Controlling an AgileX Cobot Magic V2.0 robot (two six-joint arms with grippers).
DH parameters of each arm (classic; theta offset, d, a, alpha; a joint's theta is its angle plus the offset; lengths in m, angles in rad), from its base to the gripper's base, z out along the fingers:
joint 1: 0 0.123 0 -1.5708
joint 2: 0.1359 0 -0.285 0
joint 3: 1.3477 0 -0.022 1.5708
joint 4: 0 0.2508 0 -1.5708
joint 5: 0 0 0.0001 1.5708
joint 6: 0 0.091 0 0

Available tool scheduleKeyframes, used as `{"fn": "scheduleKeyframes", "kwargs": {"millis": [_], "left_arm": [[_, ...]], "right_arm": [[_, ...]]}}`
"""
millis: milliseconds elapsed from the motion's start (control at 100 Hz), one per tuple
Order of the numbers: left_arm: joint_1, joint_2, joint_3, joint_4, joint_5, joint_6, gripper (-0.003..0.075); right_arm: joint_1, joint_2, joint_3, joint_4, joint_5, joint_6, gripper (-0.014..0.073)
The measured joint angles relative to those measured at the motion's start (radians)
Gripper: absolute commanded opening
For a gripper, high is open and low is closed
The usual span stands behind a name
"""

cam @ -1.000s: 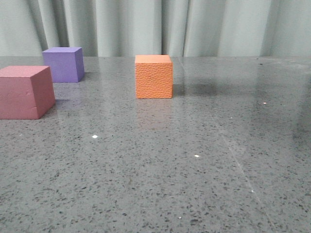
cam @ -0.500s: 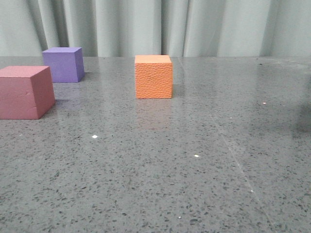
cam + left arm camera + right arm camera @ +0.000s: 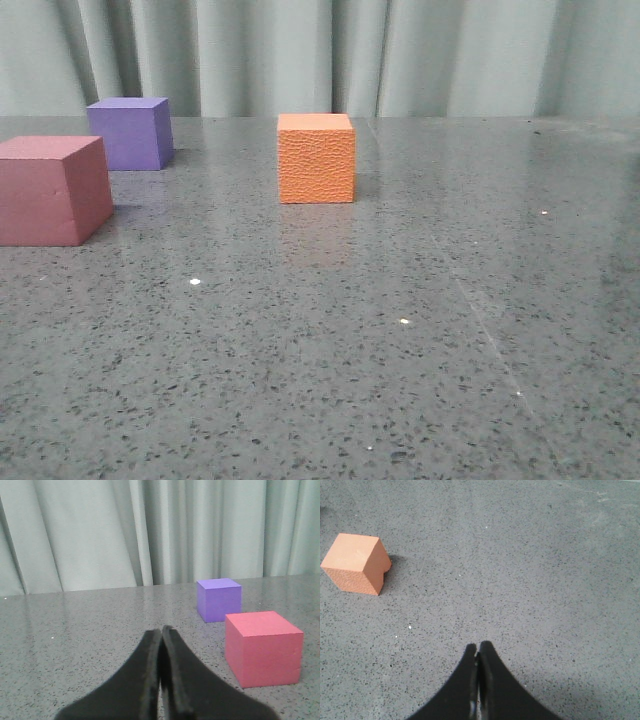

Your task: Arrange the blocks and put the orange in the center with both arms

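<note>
The orange cube (image 3: pixel 316 158) with a pebbled surface stands on the grey table, mid-back in the front view; it also shows in the right wrist view (image 3: pixel 356 563). The purple cube (image 3: pixel 129 132) stands at the back left and the pink-red cube (image 3: pixel 52 190) nearer, at the left edge. Both show in the left wrist view, purple (image 3: pixel 218 599) behind pink-red (image 3: pixel 263 648). My left gripper (image 3: pixel 161 630) is shut and empty, apart from both cubes. My right gripper (image 3: pixel 478 645) is shut and empty above bare table, well away from the orange cube. Neither gripper shows in the front view.
The speckled grey table (image 3: pixel 400 330) runs back to a pale pleated curtain (image 3: pixel 320 55). A few small white specks (image 3: pixel 195 282) lie on the table's surface.
A dark shadow on the right part of the table has drifted to the right and faded. The three cubes have not moved.
</note>
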Motion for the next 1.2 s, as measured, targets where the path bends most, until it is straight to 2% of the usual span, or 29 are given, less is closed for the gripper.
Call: {"fn": "scheduleKeyframes", "kwargs": {"millis": [440,670,820,1000,1090,1200], "left_arm": [[0.0,0.0,0.0,0.0,0.0,0.0,-0.0019],[0.0,0.0,0.0,0.0,0.0,0.0,-0.0019],[0.0,0.0,0.0,0.0,0.0,0.0,-0.0019],[0.0,0.0,0.0,0.0,0.0,0.0,-0.0019],[0.0,0.0,0.0,0.0,0.0,0.0,-0.0019],[0.0,0.0,0.0,0.0,0.0,0.0,-0.0019]], "right_arm": [[0.0,-0.002,0.013,-0.019,-0.003,0.002,-0.0067],[-0.027,-0.087,0.168,-0.085,-0.12,0.009,-0.0067],[-0.122,-0.213,0.323,-0.072,-0.225,0.036,-0.0067],[-0.295,-0.379,0.511,0.029,-0.349,0.03,-0.0067],[-0.373,-0.466,0.6,0.116,-0.436,-0.036,-0.0067],[-0.459,-0.571,0.703,0.253,-0.573,-0.205,-0.0067]]}}
